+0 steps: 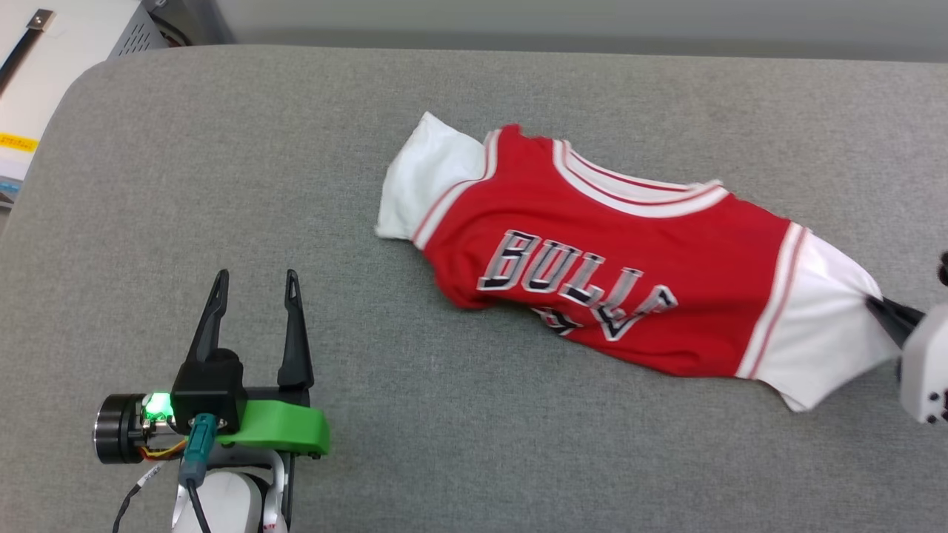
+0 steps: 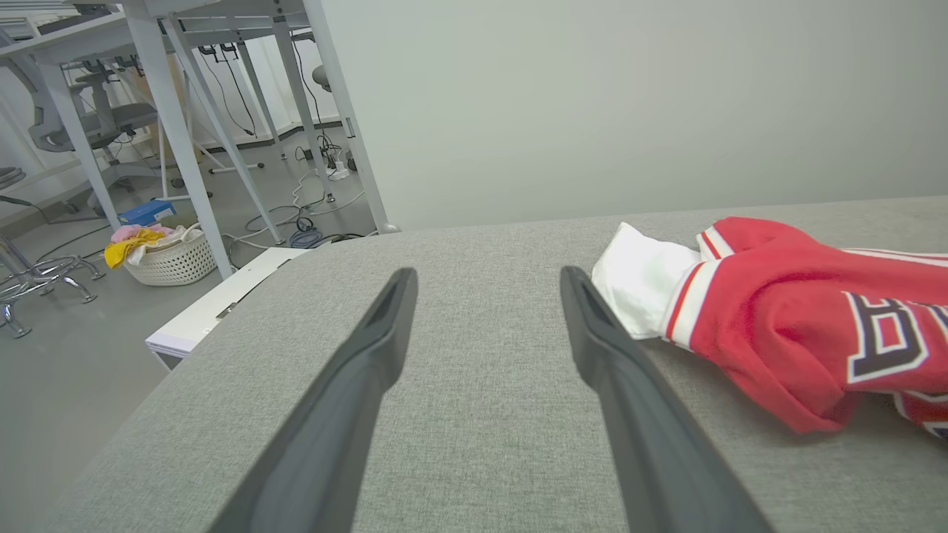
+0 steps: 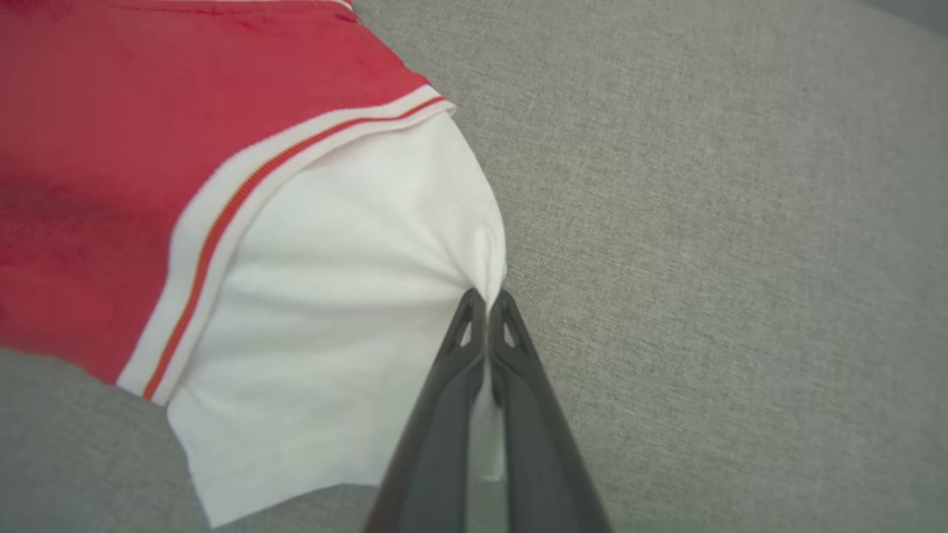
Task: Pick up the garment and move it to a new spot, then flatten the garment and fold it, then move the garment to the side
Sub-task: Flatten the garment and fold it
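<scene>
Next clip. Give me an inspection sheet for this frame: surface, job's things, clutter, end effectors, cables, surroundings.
Surface: grey fabric-covered table, rounded corner.
Job's things: red jersey lying crumpled, lettering up, one white sleeve pulled taut.
Clutter: nothing seen.
End effectors: left end effector open, apart from the jersey; right end effector shut on that sleeve's edge.
Cables: teal-plugged cable at the left wrist; loose cords on the floor.
Surroundings: white basket of cloths, desk legs, plain wall.

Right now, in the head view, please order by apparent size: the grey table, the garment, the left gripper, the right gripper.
1. grey table
2. garment
3. left gripper
4. right gripper, though the picture's edge cuts it off, so unsure.
</scene>
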